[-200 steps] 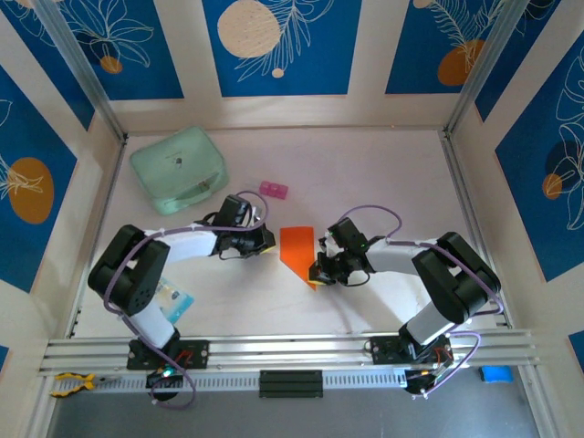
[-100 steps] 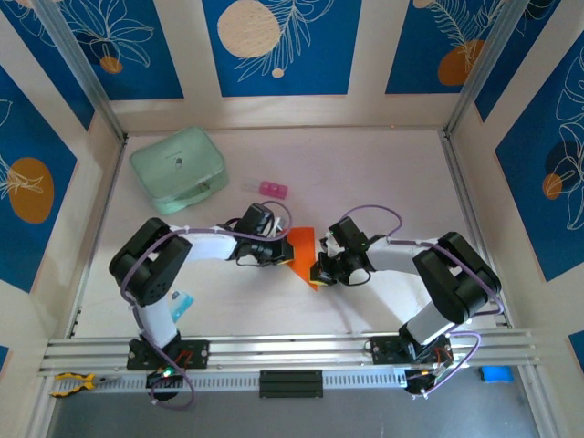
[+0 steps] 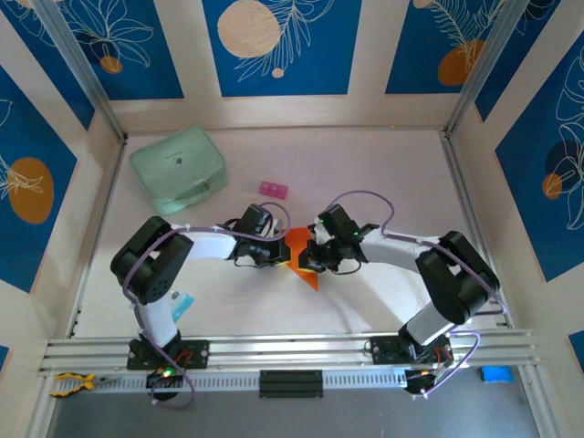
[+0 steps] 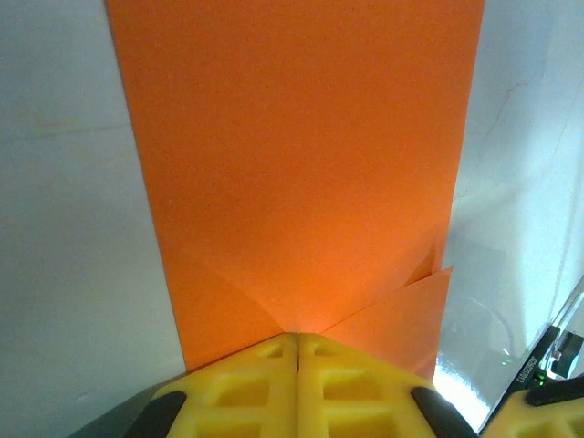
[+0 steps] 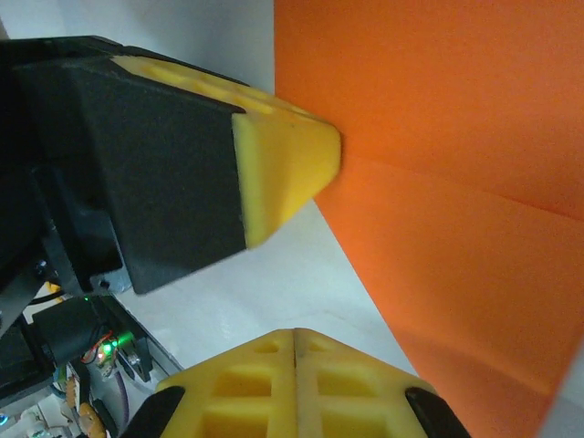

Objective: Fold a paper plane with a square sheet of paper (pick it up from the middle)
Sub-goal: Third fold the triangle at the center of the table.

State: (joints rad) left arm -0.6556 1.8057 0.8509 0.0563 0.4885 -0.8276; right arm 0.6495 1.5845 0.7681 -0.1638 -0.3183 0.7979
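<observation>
1. Blue patterned wall panels enclose the pale tabletop [image 3: 383, 173]. A mint-green case [image 3: 179, 169] and a small pink block [image 3: 273, 190] lie beyond the left gripper [image 4: 297, 351], well apart from the work.
2. The sheet of paper [image 4: 301, 164] is orange and partly folded. It lies flat on the tabletop between the two grippers. The left wrist view shows diagonal flaps meeting at the end nearest that gripper.
3. Left gripper: fingers pressed together, with nothing between them. The joined tips touch the paper's edge where the flaps meet. Judged purpose: the closed tips act as a blunt presser that pins the sheet or flattens a crease.
4. Right gripper [image 5: 294, 342]: fingers pressed together and empty. The paper lies just off to its right. The left gripper's yellow tip sits ahead of it, touching the paper's edge at a crease line.
5. Judged step: one gripper anchors the sheet while the other works a fold. The plane is far from finished.
6. Caution: thin paper may slide or buckle if the anchoring pressure shifts.
</observation>
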